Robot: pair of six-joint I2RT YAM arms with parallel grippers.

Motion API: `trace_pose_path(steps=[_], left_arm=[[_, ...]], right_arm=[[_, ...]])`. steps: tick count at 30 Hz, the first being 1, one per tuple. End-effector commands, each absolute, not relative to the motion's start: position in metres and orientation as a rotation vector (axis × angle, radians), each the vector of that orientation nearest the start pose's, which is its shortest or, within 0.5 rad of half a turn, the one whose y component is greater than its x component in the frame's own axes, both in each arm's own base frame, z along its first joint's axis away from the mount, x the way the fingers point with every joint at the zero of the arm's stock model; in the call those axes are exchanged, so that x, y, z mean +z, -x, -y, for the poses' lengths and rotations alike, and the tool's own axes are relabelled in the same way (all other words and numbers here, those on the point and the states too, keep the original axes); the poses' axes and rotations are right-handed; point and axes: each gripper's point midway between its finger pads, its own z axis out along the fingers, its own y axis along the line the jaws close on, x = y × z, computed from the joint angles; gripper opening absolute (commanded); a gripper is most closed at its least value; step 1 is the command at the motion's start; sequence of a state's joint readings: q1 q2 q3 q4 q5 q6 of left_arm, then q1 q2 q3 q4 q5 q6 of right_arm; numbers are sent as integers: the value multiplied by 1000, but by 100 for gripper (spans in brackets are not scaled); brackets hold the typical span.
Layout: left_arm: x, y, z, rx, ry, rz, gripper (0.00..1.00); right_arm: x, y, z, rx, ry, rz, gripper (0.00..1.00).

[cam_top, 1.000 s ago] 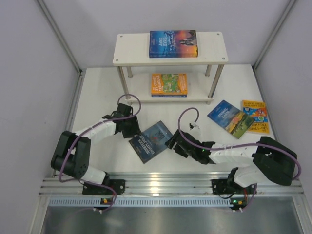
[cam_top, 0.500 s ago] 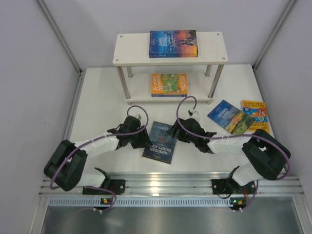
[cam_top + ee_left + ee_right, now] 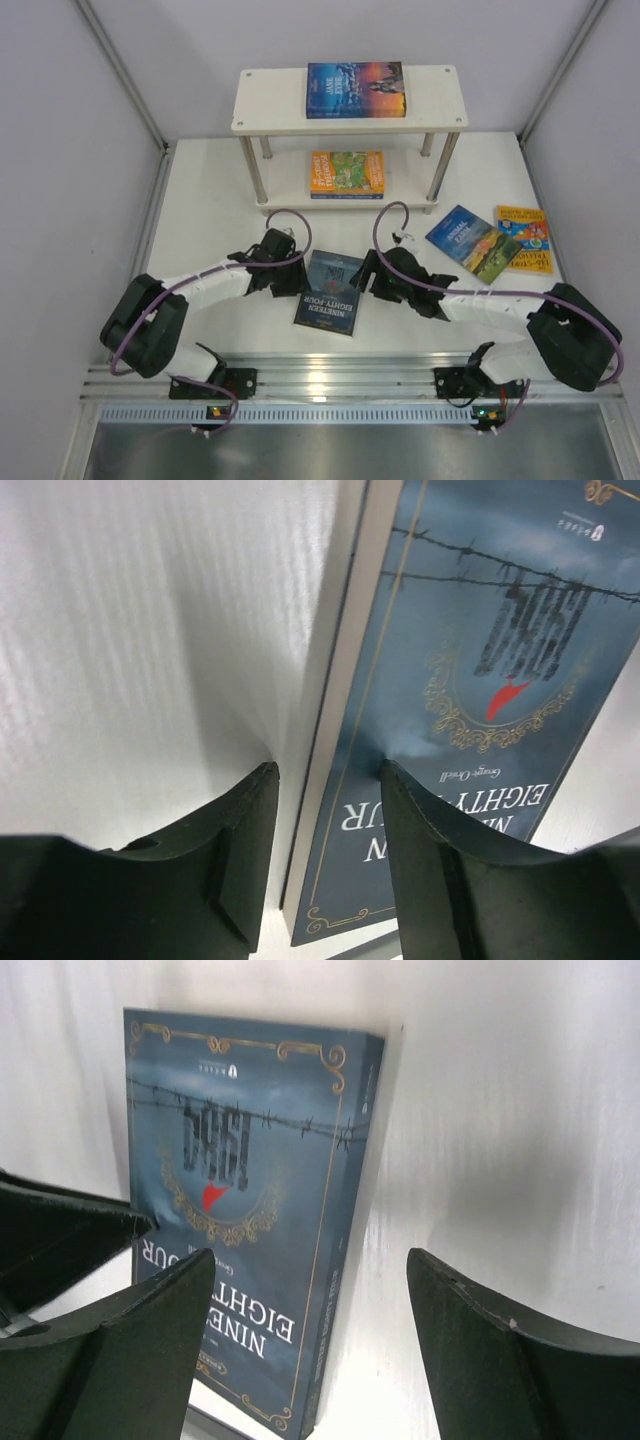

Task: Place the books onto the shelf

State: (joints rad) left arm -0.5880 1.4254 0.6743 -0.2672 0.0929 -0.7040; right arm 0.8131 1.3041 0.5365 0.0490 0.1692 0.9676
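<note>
On the white counter point(image 3: 200, 210), the dark blue book point(image 3: 330, 292) lies flat near the shelf point(image 3: 270, 110), with your left end effector point(image 3: 292, 283) and right end effector point(image 3: 368, 278) both open over its side edges, so push in evenly and lift slowly.

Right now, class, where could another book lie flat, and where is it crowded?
Free: the shelf top left of the sunset-cover book; the table left of the shelf legs. Crowded: front centre, where the left tool and right tool flank the Nineteen Eighty-Four book; the right, with the blue book and orange-yellow book.
</note>
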Motion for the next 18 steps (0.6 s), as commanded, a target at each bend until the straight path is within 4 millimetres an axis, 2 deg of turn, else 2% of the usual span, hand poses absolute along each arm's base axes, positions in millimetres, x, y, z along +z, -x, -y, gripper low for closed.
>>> trace_pose_path(steps=[1, 2, 3, 4, 6, 7, 9, 10, 11, 13, 14, 15, 16, 17, 18], left_arm=[[8, -230, 207, -541, 71, -2736, 50], [2, -229, 202, -497, 95, -2762, 47], [-9, -224, 198, -467, 107, -2804, 38], [-13, -223, 195, -462, 120, -2818, 33], [-19, -218, 195, -471, 152, -2830, 21], [-22, -215, 193, -465, 167, -2834, 19], [-27, -211, 191, -475, 214, -2835, 12], [-28, -209, 191, -492, 228, -2836, 4], [-33, -204, 191, -511, 253, -2847, 0], [-38, -198, 192, -551, 271, -2863, 0], [-39, -197, 192, -560, 276, -2866, 0], [-42, -196, 191, -558, 283, -2873, 0], [-42, -194, 193, -586, 284, -2878, 0], [-43, -192, 193, -597, 292, -2881, 0], [-43, -193, 193, -619, 306, -2875, 0]], right_arm=[[51, -225, -261, 684, -308, -2385, 78], [53, -225, -267, 686, -322, -2380, 78], [51, -220, -274, 674, -309, -2388, 78], [36, -219, -267, 571, -326, -2415, 78], [31, -216, -274, 545, -355, -2429, 79], [21, -215, -274, 514, -359, -2450, 80], [20, -215, -284, 527, -377, -2461, 80], [18, -215, -288, 532, -381, -2464, 81], [21, -216, -293, 556, -383, -2450, 81], [43, -220, -312, 721, -381, -2381, 81], [45, -218, -311, 764, -373, -2360, 81], [78, -227, -324, 920, -379, -2247, 81], [92, -223, -330, 1022, -345, -2217, 80], [94, -218, -326, 1077, -337, -2200, 80], [123, -226, -332, 1212, -340, -2089, 80]])
